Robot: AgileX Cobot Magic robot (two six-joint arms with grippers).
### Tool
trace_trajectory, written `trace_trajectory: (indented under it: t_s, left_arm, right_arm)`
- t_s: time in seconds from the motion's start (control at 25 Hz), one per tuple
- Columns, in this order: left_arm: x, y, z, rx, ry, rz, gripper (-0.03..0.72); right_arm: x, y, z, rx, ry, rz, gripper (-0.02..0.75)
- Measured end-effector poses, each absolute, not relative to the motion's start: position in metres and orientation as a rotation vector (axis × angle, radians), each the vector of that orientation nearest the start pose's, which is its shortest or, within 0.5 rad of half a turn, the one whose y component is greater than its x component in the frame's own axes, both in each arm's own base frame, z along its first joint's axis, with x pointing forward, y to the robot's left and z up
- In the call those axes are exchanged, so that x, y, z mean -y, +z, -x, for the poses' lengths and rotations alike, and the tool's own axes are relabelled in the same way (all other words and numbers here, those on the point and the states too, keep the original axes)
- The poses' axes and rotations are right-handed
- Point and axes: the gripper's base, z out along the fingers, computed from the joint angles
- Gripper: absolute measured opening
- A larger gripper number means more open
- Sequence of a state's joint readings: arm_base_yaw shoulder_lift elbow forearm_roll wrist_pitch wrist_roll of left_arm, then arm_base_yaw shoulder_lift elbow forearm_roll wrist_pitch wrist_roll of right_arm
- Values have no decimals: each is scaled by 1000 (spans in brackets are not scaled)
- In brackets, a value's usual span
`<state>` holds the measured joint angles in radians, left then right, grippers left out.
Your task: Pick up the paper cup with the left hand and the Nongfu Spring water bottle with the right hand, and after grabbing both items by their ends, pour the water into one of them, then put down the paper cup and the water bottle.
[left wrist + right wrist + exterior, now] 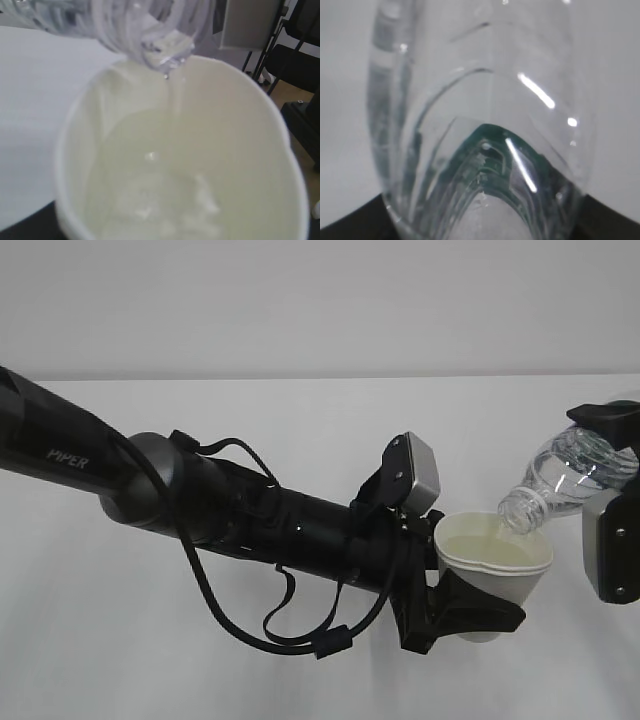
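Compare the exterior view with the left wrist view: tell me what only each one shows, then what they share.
Only the exterior view shows the left hand with its jaws closed around the cup from outside, the PIPER-lettered arm, its loose cables, and the right hand at the right edge holding the bottle's body.

Only the left wrist view shows the cup's inside close up, with a thin stream dropping from the bottle mouth into pooled water, plus dark furniture behind.

Both show the paper cup and the tilted Nongfu Spring water bottle over its rim.
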<state>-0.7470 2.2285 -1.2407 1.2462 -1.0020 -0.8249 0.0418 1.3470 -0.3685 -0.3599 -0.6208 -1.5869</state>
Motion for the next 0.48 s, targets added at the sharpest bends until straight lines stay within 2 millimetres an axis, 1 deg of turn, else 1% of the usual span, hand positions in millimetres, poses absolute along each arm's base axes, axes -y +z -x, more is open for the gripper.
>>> trace_trajectory:
  t_s: [0.48]
  left_arm:
    - [343, 117, -263, -1462, -1276, -1430, 435]
  right_arm:
    - [-28, 200, -234, -1017, -1052, 1733, 428]
